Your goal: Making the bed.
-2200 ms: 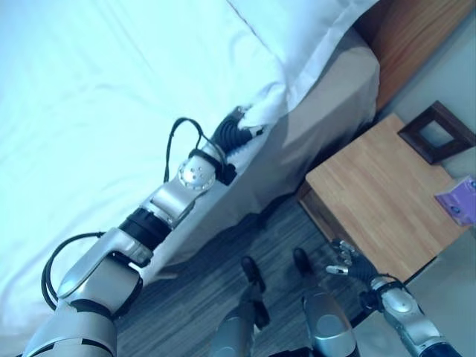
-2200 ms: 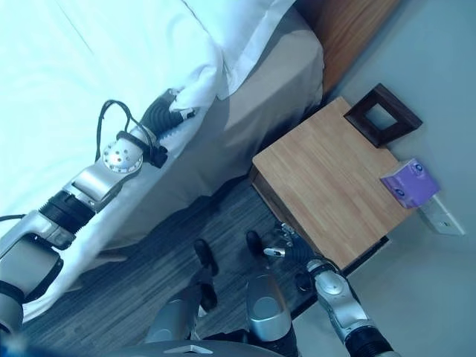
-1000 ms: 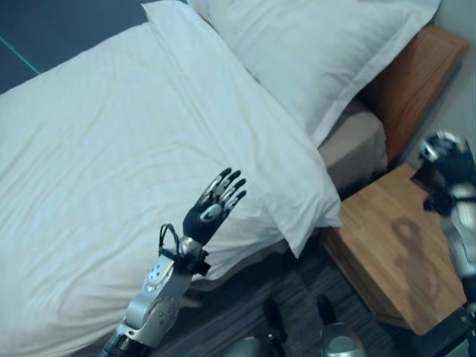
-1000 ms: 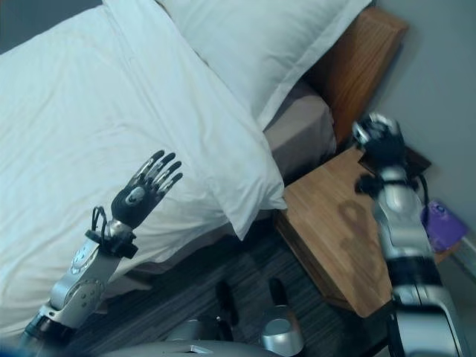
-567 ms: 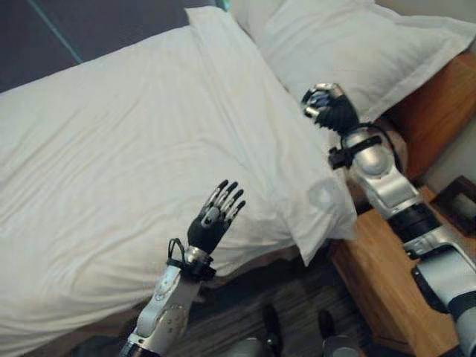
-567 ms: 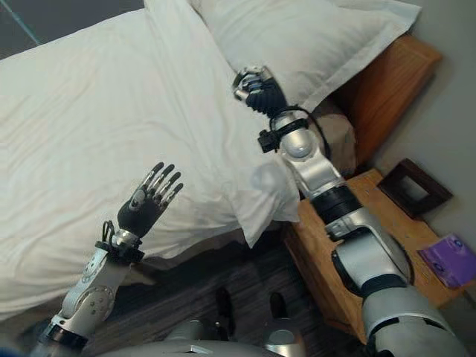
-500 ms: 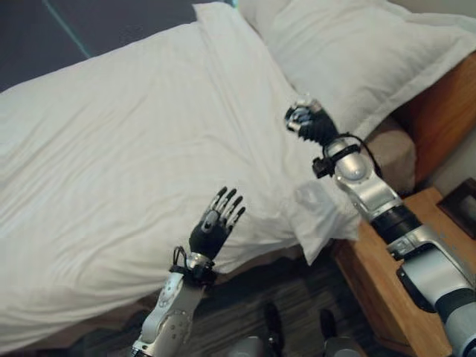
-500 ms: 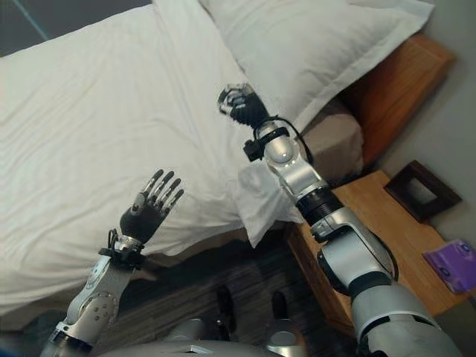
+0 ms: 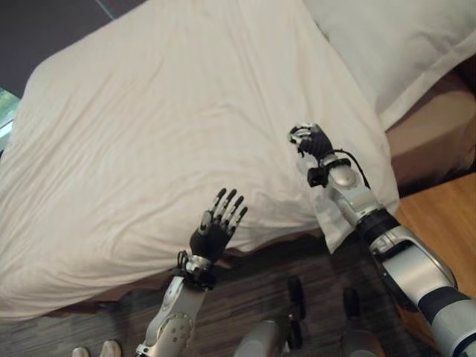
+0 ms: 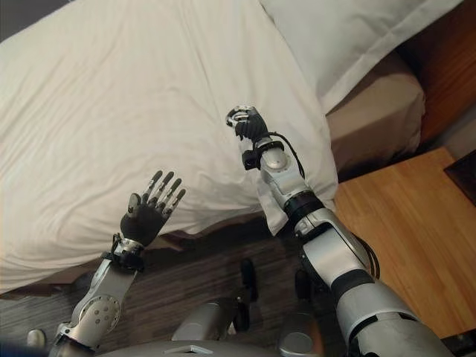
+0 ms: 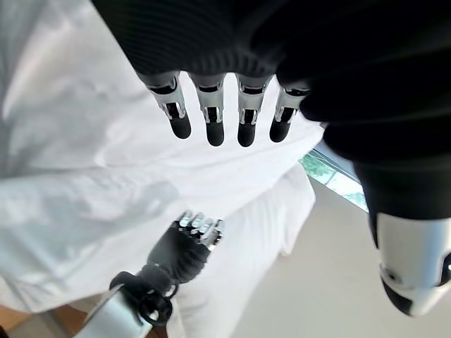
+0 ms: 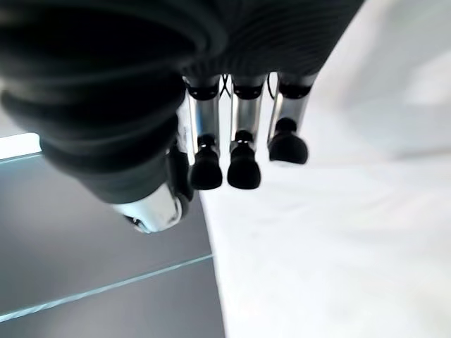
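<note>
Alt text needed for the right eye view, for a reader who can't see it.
Both robot hands hang above a white duvet on a bed: the left hand open, the right hand curled, holding nothing. A pillow lies at the head, a wooden nightstand alongside.

Before you the duvet (image 9: 163,126) lies across the bed, with the pillow (image 9: 401,44) behind it at the far right. The nightstand (image 10: 394,230) stands right of the bed on the floor (image 10: 201,275). Your left hand (image 9: 213,234) is raised over the duvet's near edge, and your right hand (image 9: 312,141) over the duvet's near right corner.
</note>
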Controlling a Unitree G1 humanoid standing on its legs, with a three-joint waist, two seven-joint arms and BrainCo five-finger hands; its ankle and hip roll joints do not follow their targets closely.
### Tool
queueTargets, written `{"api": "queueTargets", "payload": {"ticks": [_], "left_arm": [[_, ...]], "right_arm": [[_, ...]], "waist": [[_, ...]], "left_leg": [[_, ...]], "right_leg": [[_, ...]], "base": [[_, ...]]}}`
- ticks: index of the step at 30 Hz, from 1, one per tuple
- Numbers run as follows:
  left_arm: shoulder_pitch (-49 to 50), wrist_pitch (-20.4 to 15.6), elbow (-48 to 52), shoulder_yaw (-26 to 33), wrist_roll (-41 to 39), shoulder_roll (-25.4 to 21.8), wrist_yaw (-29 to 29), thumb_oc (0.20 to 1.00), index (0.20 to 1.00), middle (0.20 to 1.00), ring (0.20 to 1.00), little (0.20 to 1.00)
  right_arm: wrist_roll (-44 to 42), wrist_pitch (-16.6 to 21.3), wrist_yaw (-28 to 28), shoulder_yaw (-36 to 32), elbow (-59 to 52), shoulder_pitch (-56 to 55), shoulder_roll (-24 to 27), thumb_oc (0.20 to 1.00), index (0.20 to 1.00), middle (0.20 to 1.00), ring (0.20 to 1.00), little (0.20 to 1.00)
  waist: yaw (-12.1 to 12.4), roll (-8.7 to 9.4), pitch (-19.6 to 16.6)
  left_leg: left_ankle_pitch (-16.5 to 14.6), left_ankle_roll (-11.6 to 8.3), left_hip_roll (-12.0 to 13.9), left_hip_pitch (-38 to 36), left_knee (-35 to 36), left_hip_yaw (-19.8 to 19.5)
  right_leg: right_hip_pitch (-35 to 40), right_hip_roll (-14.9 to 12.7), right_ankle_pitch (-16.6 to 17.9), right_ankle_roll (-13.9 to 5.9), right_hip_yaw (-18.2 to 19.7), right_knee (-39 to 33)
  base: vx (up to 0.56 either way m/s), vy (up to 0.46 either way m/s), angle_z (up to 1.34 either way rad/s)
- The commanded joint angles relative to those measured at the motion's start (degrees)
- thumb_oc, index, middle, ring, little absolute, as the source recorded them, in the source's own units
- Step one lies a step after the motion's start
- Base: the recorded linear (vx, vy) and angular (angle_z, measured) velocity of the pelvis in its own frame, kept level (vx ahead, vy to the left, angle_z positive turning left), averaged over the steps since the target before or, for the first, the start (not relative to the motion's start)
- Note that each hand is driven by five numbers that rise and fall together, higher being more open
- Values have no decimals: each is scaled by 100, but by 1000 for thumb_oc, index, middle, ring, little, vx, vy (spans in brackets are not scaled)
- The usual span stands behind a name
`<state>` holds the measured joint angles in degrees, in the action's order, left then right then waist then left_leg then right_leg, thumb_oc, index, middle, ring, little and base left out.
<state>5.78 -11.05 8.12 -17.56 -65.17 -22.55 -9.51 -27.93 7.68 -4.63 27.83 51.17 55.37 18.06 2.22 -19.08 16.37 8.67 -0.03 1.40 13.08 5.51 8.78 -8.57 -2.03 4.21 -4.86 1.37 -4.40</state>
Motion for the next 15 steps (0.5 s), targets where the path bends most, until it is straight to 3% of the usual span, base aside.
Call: {"api": "queueTargets", "payload": {"ticks": [1,4,9,10,12,15], "left_arm": [[-403,-388,264,-113,-147,50,-116,1000,1000,1000,1000,1000],[-395,-335,212,-243,49,188,-201,1000,1000,1000,1000,1000],[-311,-267,188,-392,228,512,-308,1000,1000,1000,1000,1000],[-308,-262,166,-387,247,520,-338,1000,1000,1000,1000,1000],[-297,-232,-36,-303,361,606,-395,1000,1000,1000,1000,1000],[-320,-271,-884,-209,638,716,-305,1000,1000,1000,1000,1000]], "right_arm": [[-39,109,131,81,151,797,-227,200,200,200,200,200],[467,60,233,340,75,404,-39,200,200,200,200,200],[76,20,602,123,554,-1429,-447,200,200,200,200,200],[-1,-5,644,64,713,-1658,-508,200,200,200,200,200],[-49,-85,718,-579,1593,-2765,-406,200,200,200,200,200],[155,-130,784,-969,1893,-3525,-287,200,200,200,200,200]], "waist": [[79,250,127],[-55,149,243],[-434,48,345],[-477,47,346],[-814,91,445],[-1031,210,445]], "left_leg": [[-87,-367,-79,-208,-51,37],[-86,-371,-86,-86,-51,143],[-242,-353,-131,-217,-51,386],[-256,-354,-135,-228,-51,404],[-358,-340,-159,-368,-51,466],[-403,-344,-137,-429,-51,548]], "right_leg": [[-664,-308,-53,-144,357,579],[-880,-301,-45,-160,466,678],[-832,-346,-15,-210,686,578],[-821,-352,-13,-215,696,565],[-712,-382,-36,-248,723,517],[-642,-385,20,-275,747,394]], "base": [[-32,9,-7],[9,36,-11],[54,89,-15],[59,71,-24],[65,72,-11],[42,45,-32]]}}
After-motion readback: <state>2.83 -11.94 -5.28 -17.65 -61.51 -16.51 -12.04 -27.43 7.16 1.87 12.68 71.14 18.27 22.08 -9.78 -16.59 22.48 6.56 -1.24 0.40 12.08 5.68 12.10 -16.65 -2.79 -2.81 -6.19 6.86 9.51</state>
